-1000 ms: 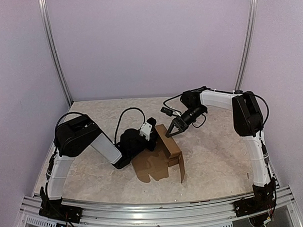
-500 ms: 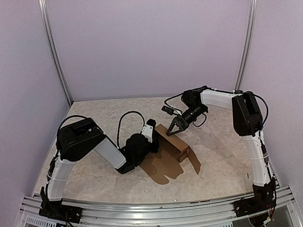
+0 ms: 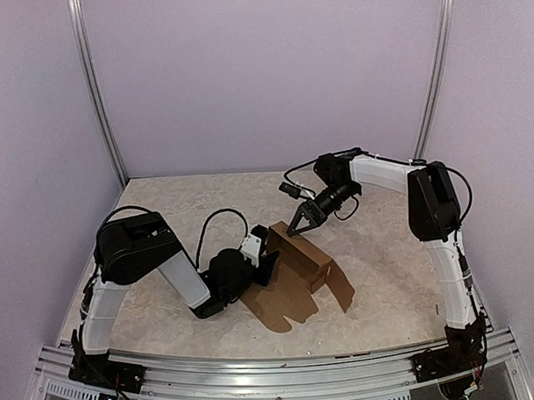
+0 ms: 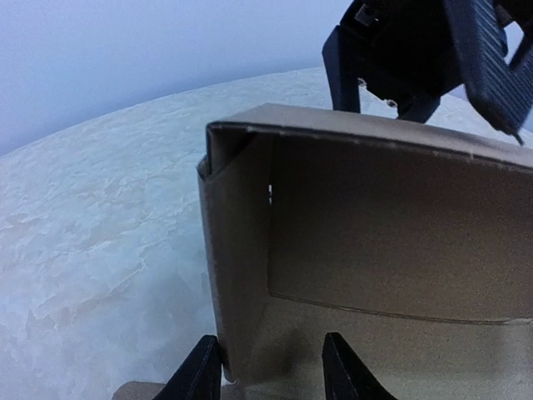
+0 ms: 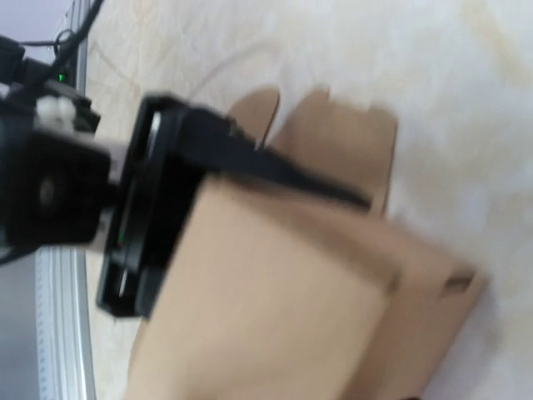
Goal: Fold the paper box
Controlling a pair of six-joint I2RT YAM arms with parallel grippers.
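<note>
Near edge: left arm (image 3: 141, 248) lies low over the bench (image 3: 162, 204), reaching right toward the centre.

Left gripper (image 3: 266, 263) sits at the left end of the paper box (image 3: 300, 265). The box rests mid-bench, between the two arms. Left wrist view: the fingertips (image 4: 198, 377) straddle the box's end wall, one outside and one inside. The inner tip stands clear of the cardboard, so the jaws are released and nothing is clamped. Whether the outer tip touches the wall: cannot tell.

Box state: partly formed. The long far wall and the left end wall stand upright and meet in a corner. The floor panel is flat. Loose flaps lie spread on the bench on the near side, and one more sticks out at a slant from the right end.

Farther back: right arm (image 3: 429, 203) reaches in from the right, elbow high. Right gripper (image 3: 299, 227) points down at the top rim of the far wall. Its jaws are spread wide and grasp nothing. In the left wrist view its dark fingers (image 4: 483, 58) hang just above that rim. Contact with the rim: cannot tell.

Right wrist view is blurred: brown cardboard below, the left gripper's black body beyond.
</note>
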